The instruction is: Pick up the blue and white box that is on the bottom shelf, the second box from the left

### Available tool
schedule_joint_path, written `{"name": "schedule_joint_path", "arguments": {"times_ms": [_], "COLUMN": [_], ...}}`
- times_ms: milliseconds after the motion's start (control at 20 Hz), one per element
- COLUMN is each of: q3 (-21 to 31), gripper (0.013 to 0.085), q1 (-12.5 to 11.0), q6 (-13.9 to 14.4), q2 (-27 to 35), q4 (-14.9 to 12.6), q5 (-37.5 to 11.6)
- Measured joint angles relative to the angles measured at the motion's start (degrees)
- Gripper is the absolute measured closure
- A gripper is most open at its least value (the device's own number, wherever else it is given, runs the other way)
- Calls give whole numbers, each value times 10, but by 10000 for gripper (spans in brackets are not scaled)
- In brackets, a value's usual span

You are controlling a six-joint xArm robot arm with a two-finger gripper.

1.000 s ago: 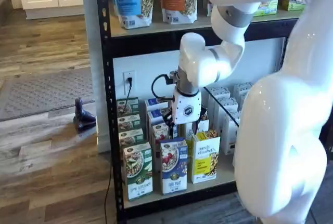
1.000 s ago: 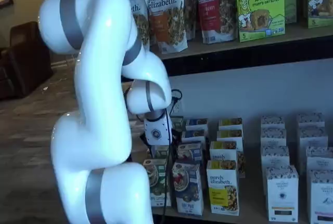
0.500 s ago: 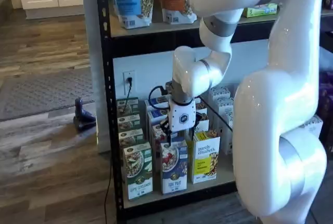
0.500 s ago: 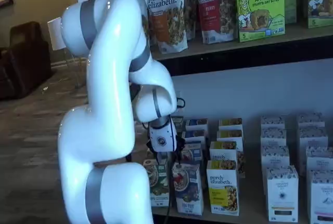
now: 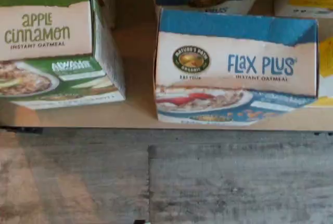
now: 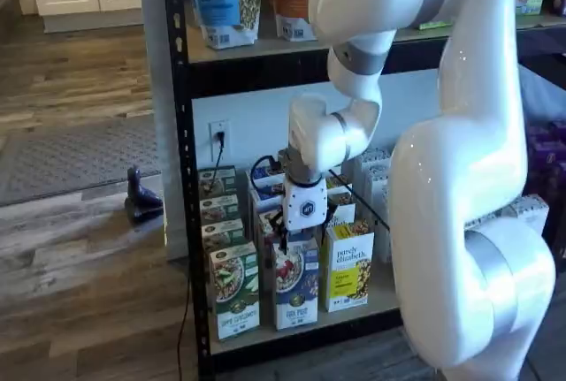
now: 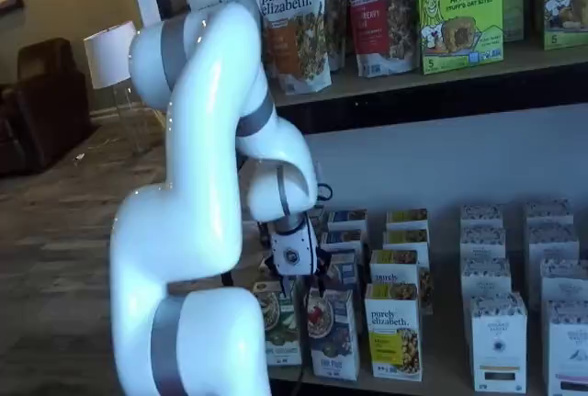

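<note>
Flax Plus oatmeal box (image 6: 295, 285) stands at front edge of bottom shelf (image 6: 354, 308), between Apple Cinnamon carton (image 6: 233, 291) and yellow Purely Elizabeth carton (image 6: 348, 266). Gripper (image 6: 296, 238) hangs just above the box top. Fingers mostly hidden; spread apart.

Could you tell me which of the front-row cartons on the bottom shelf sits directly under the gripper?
The blue and white box, labelled Flax Plus. The gripper hangs right above it, between the green and white carton and the yellow and white carton.
</note>
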Motion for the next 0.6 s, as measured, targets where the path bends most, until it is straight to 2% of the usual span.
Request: {"name": "schedule_joint_path", "arguments": {"times_ms": [200,400,600], "q3": [-47,-93,-129], "gripper": [130,130,130], "q1": [-8,-19,-25], "q6": [-2,-32,-49], "q2": [41,75,103], "q4": [-6,15,25], "q5": [8,17,23]}}
